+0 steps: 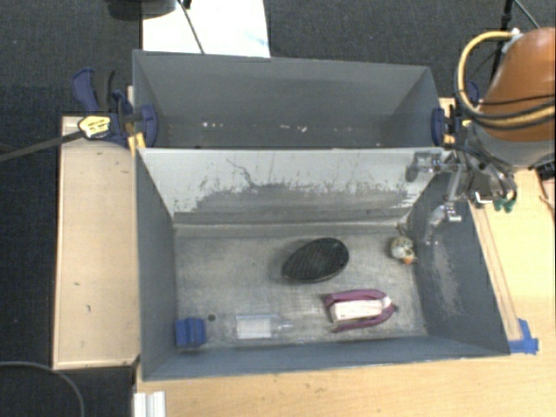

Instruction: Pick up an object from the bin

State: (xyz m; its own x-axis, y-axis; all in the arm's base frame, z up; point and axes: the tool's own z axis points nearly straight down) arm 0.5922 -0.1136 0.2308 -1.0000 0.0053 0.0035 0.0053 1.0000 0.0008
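At right wall of bin [462, 285], claw [427, 222] hangs near small pale lump [401, 249]; open or closed, cannot tell. You risk scraping wall, knocking lump away.

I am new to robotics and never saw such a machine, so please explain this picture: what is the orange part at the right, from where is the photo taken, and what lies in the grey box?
The orange part covers a robot arm reaching in from the right. Its tool hangs by the right wall of the grey metal bin, close to a small pale roundish thing. The one camera looks down from above. On the floor also lie a black oval mesh piece, a purple-and-white item, a small clear thing and a blue block. I see nothing held.
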